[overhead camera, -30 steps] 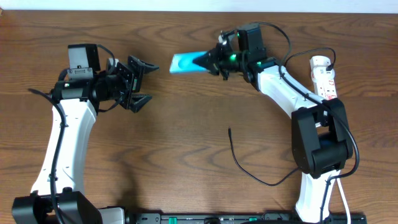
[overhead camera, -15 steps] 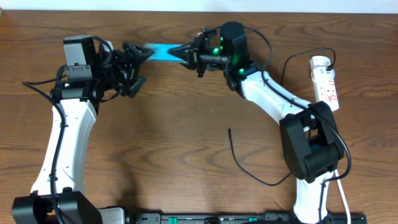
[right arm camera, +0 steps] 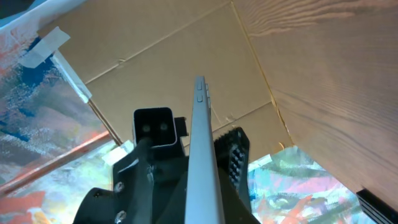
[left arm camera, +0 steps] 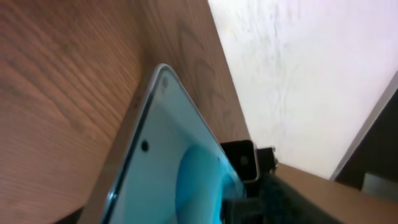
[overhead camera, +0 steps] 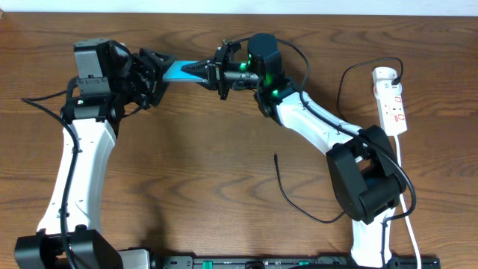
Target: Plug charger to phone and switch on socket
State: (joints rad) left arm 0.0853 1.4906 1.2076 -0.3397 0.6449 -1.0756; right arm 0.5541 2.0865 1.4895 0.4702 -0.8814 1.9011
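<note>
Phone (overhead camera: 178, 70): flat glossy cyan slab with a thin metal edge. The right gripper (overhead camera: 200, 69) is clamped on one end. The other end sits at the left gripper (overhead camera: 153, 69); cannot tell whether it grips.
Charger (overhead camera: 287, 196): thin black cable curved on the wood-grain table (overhead camera: 187, 172), well apart from the right gripper.
Socket (overhead camera: 390, 97): narrow white plastic strip, farther off.

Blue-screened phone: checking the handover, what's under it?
Only brown wooden table shows around the flat blue-screened phone, gripped by the right gripper; the spot directly beneath is hidden by the phone itself.
</note>
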